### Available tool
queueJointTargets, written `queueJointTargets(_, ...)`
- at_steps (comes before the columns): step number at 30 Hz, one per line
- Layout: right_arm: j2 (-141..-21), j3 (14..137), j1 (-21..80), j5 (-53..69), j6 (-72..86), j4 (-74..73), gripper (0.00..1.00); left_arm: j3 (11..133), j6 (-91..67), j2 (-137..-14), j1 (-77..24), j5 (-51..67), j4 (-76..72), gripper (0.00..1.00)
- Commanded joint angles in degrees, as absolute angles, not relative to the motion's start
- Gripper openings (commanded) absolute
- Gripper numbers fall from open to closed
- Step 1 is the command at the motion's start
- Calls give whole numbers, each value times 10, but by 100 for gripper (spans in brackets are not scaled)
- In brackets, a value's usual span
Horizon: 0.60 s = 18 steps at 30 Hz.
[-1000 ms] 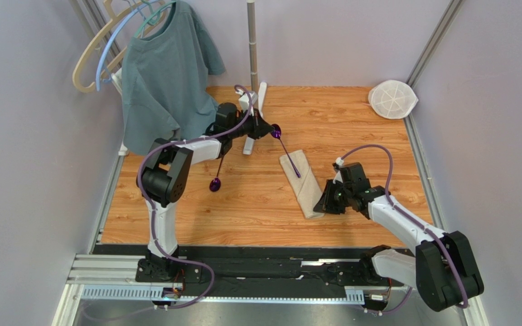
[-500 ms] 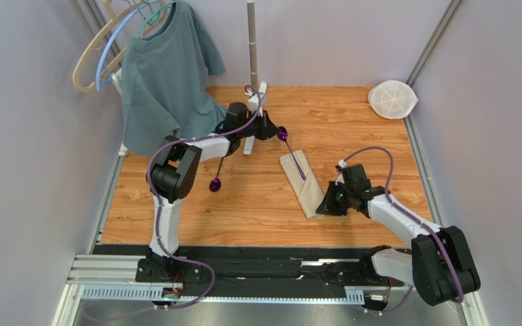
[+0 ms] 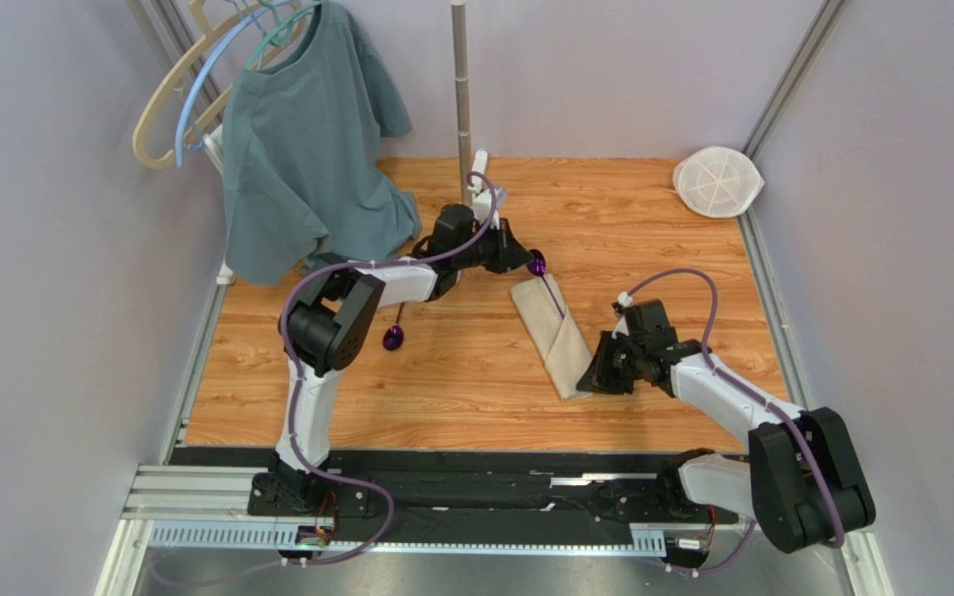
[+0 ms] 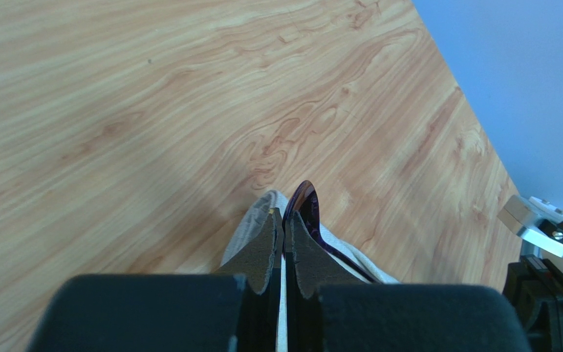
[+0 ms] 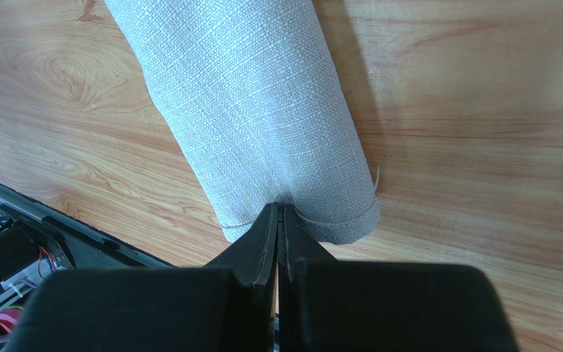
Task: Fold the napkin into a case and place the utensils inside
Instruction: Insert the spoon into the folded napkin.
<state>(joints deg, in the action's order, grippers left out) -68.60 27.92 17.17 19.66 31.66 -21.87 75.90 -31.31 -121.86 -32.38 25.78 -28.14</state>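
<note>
The left gripper (image 4: 283, 227) pinches a spoon (image 4: 308, 209) at the far end of the case (image 5: 262, 110); the right gripper (image 5: 277, 220) clamps its near end.

I see the left gripper (image 3: 517, 260) clamped on a spoon (image 3: 537, 263) at the far end of the case (image 3: 551, 333). The purple bowl sits at the fingertips, and the dark handle runs onto the cloth; whether it goes inside I cannot tell. The right gripper (image 3: 594, 375) is closed on the case's near end. The second spoon (image 3: 391, 338) lies on the wooden table (image 3: 644, 248), its handle under the left forearm. A grey-green T-shirt (image 3: 302, 137) hangs far left, and a white mesh disc (image 3: 717, 181) is in the far right corner.
</note>
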Motion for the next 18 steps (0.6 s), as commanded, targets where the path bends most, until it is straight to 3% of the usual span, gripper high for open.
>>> queueJointTargets(1,-693,272,170,189,313,-197,0,753,-334,-1218,-337,271,-308,0)
queueJointTargets(18,-702,272,170,188,309,-194,0,776,-345,-1259,-381,317,-249,0)
